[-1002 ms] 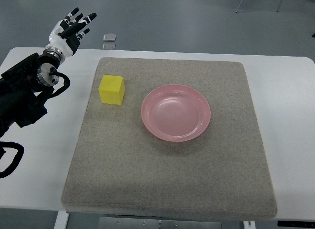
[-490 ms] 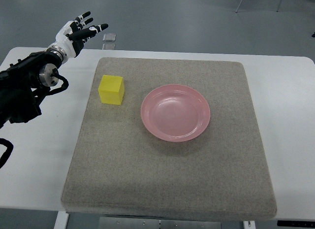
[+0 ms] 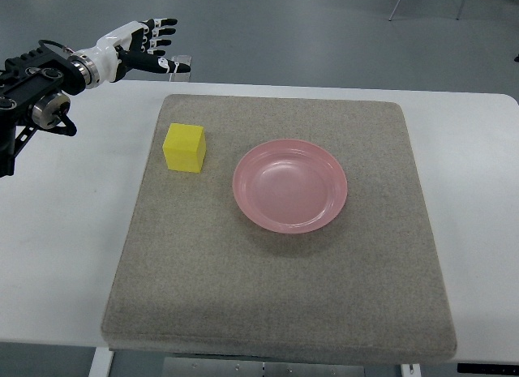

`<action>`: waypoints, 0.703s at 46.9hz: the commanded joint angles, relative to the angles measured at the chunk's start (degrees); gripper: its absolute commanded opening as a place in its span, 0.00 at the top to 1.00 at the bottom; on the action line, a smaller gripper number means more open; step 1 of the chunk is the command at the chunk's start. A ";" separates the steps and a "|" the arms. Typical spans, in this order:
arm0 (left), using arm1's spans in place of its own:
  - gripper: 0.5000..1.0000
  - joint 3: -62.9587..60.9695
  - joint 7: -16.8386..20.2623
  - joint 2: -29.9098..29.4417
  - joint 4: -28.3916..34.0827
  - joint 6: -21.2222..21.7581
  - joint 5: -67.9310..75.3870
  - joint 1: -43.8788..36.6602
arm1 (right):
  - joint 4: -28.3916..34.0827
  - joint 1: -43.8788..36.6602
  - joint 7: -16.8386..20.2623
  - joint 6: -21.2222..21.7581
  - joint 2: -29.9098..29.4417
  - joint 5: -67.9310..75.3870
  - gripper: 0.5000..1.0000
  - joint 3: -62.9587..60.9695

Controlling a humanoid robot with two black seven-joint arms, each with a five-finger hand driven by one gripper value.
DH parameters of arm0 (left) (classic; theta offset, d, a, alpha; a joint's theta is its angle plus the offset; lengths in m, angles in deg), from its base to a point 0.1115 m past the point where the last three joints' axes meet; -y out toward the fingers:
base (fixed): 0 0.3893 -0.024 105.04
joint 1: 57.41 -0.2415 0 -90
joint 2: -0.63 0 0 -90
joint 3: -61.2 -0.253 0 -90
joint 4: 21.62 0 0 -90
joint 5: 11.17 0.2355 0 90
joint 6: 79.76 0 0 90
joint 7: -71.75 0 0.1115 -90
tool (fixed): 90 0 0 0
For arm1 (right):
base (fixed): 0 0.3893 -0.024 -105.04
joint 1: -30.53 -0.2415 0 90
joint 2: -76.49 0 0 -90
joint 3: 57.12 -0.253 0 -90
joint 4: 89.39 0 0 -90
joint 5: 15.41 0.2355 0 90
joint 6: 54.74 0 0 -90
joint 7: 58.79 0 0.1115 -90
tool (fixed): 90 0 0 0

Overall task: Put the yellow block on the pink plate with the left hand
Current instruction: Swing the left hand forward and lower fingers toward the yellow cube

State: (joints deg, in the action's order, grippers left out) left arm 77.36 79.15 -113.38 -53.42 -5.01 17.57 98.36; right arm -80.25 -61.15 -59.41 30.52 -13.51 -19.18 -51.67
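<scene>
Yellow block (image 3: 184, 147), plain matte cube, sitting on grey felt mat (image 3: 284, 304) just left of pink plate (image 3: 289, 185), not touching. Left hand (image 3: 144, 47) above table's far-left edge, fingers spread, empty.

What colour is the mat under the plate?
Grey-beige mat, seen in the top view, beneath the pink plate.

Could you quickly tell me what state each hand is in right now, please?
Left hand: open, fingers spread, holding nothing, above the table's far left edge.
Right hand: not in view.
</scene>
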 commanded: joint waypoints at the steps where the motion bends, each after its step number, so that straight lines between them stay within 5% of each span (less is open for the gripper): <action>1: 0.02 0.01 -2.22 -1.29 -0.10 -3.45 3.16 0.76 | 0.00 0.00 0.00 0.00 0.00 -0.01 0.15 0.00; 10: 0.02 0.01 -2.57 -4.81 -0.72 -13.83 16.51 3.31 | 0.00 0.00 0.00 0.00 0.00 -0.01 0.15 0.00; 33: 0.02 -0.08 1.21 -9.65 -14.87 -15.24 35.07 4.37 | 0.00 0.00 0.00 0.00 0.00 -0.01 0.15 0.00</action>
State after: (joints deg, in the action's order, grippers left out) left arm 77.36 80.37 -122.97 -66.97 -19.78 52.39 103.19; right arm -80.25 -61.14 -59.41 30.52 -13.51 -19.20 -51.67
